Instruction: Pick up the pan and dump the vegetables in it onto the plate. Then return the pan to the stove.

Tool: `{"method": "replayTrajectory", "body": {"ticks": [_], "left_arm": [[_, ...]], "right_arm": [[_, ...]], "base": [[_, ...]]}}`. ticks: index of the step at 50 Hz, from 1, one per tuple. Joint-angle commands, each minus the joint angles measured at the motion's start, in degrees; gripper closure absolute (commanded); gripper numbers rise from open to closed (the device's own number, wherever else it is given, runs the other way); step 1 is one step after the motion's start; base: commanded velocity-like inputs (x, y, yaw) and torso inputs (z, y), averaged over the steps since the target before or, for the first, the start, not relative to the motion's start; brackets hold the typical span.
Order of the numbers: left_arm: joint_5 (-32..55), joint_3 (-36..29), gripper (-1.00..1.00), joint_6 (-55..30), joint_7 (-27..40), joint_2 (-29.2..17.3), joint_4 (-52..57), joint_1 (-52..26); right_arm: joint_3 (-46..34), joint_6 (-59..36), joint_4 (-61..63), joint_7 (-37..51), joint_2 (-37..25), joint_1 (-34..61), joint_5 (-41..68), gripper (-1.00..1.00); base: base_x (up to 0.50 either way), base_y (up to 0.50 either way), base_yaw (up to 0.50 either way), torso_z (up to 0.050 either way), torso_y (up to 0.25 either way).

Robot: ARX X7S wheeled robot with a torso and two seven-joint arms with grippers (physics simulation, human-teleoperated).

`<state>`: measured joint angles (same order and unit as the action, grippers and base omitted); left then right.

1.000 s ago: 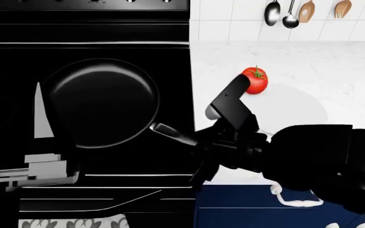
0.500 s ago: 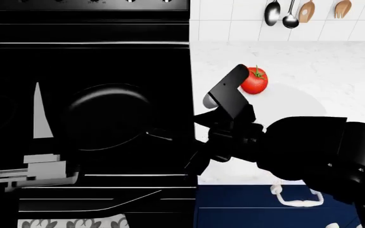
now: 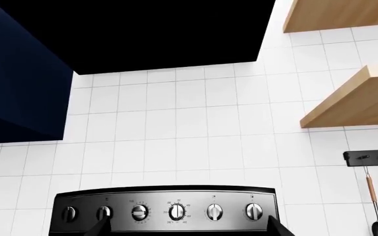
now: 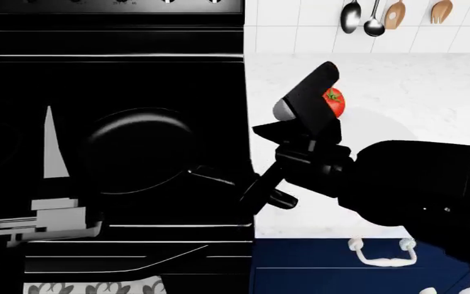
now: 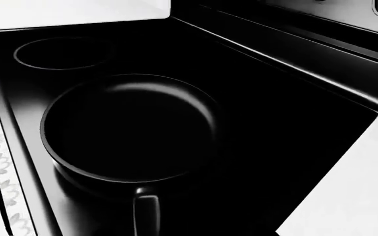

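Right gripper (image 4: 266, 191) sits just off the handle tip, jaws parted, holding nothing. Left gripper is open and empty. Pan (image 4: 141, 150) rests empty on the stove (image 4: 120, 79) cooktop; likely rigid, front-heavy, best taken at its long handle. Beyond, the tomato (image 4: 333, 101) lies on the white plate (image 4: 382, 131), tabletop.
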<state>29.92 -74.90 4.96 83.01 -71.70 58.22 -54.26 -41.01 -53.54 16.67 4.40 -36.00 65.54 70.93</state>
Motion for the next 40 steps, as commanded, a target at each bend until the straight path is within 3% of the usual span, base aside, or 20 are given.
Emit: {"method": "replayTrajectory", "body": {"ticks": [1,9,24,33,40], "left_arm": [[-0.05,0.07,-1.00,-0.15,-0.03,0.09,0.04,0.15],[-0.23,-0.03,-1.00,-0.47,-0.10,0.41,-0.10,0.37],[0.04,0.46,-1.00,-0.05,0.29,-0.42,-0.20,0.54],[-0.22,0.49,-1.00,0.20,0.19,-0.42,-0.39,0.87],[-0.27,0.55,-1.00,-0.21,0.14,-0.21,-0.14,0.88]], "right_arm": [[5.02,2.51,3.22,1.52,-2.05,0.15,4.05,-1.00],[12.11,12.48,9.44,1.83,-5.07,-4.77,1.99,-1.00],[29.76,46.23,24.68,-1.62,-10.12,-36.17,-14.96,-1.00],[38.59,61.04,27.61,-2.82,-6.48,-52.95,-20.10,-1.00],[43.13,68.60,30.80,-1.84,-1.71,-58.80,-26.74,-1.00]], "base": [[0.00,0.00,0.00,0.000,0.000],[0.00,0.00,0.00,0.000,0.000],[0.00,0.00,0.00,0.000,0.000],[0.00,0.00,0.00,0.000,0.000],[0.00,0.00,0.00,0.000,0.000]]}}
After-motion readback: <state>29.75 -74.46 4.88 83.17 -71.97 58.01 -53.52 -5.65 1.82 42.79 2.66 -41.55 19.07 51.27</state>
